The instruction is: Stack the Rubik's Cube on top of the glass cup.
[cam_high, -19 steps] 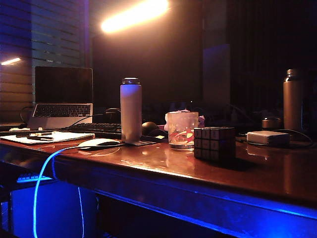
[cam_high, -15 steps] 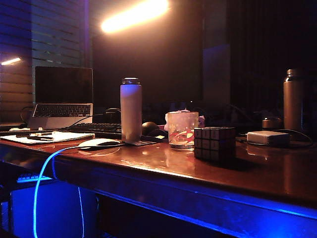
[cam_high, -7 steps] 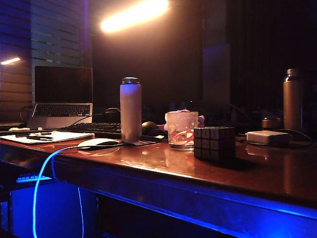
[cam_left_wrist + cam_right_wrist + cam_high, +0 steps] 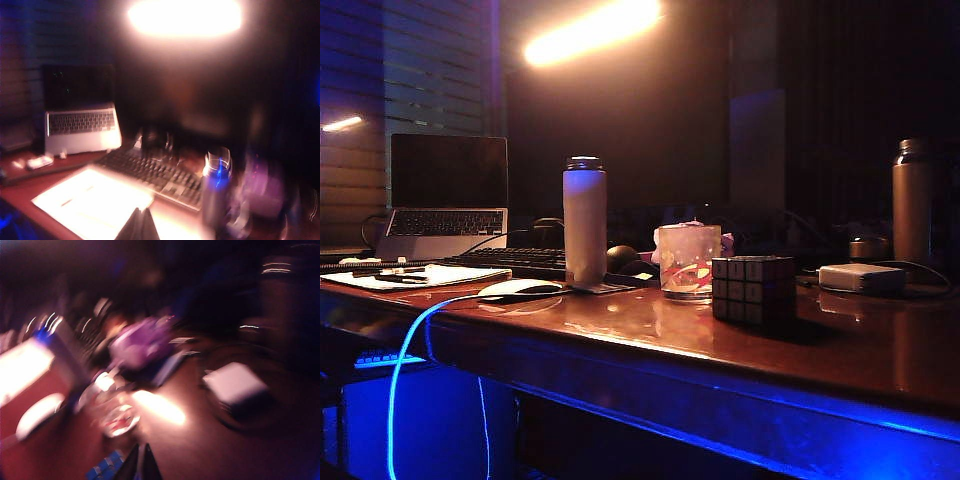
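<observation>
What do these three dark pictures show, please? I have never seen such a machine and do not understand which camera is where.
It is a robot with two arms, each ending in a two-finger hand. The sharp picture comes from a camera standing off the arms, facing a wooden table; no arm shows in it. The two blurred pictures come from cameras on the wrists, looking down past each hand.

On the table stand a glass cup and, just beside it, a Rubik's Cube. There are also a tall white bottle, a computer mouse, a keyboard, a laptop, a flat white box and a dark bottle.

The left hand and the right hand appear only as dark tips at the picture edge. Both look shut and hold nothing. The cube is not yet on the cup.
</observation>
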Tool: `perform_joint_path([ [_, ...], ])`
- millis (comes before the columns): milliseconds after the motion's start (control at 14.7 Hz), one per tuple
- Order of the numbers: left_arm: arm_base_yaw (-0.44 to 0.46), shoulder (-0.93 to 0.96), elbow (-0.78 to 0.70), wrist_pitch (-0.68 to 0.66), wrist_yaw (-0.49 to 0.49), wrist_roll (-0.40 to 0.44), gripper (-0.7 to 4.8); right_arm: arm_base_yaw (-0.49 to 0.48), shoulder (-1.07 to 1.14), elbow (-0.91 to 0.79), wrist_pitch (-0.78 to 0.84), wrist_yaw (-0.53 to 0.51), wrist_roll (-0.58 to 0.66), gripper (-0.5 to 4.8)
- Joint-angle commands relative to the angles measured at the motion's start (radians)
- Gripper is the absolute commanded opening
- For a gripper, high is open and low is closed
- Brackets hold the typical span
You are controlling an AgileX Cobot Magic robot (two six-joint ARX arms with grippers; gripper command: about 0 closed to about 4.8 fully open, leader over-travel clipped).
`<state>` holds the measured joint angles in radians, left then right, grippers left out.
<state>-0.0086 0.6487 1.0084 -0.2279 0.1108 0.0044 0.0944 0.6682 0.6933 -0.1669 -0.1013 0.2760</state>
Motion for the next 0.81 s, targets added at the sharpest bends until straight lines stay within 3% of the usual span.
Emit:
perform_joint_path([
  [68,-0.001,0.303,0.373,-0.452,0.250,0.236,-0.03,0.000,0.301,0.227,-0.094,-0.134,-0.109,-0.06],
  [136,-0.001,0.397,0.479,-0.548,0.330,0.256,-0.03,0.001,0.401,0.296,-0.139,-0.149,-0.139,-0.06],
  [271,-0.037,0.531,0.608,-0.633,0.346,0.252,-0.03,0.002,0.604,0.411,-0.180,-0.190,-0.262,-0.06],
  [407,-0.107,0.574,0.624,-0.603,0.329,0.250,-0.03,0.010,0.773,0.531,-0.309,-0.253,-0.391,-0.06],
  [543,-0.162,0.580,0.624,-0.567,0.327,0.250,-0.03,0.029,0.898,0.615,-0.381,-0.394,-0.439,-0.06],
  [610,-0.188,0.580,0.624,-0.547,0.322,0.249,-0.03,0.052,0.936,0.640,-0.384,-0.415,-0.439,-0.06],
  [814,-0.212,0.579,0.624,-0.522,0.312,0.249,-0.03,0.149,0.988,0.681,-0.388,-0.349,-0.537,-0.06],
])
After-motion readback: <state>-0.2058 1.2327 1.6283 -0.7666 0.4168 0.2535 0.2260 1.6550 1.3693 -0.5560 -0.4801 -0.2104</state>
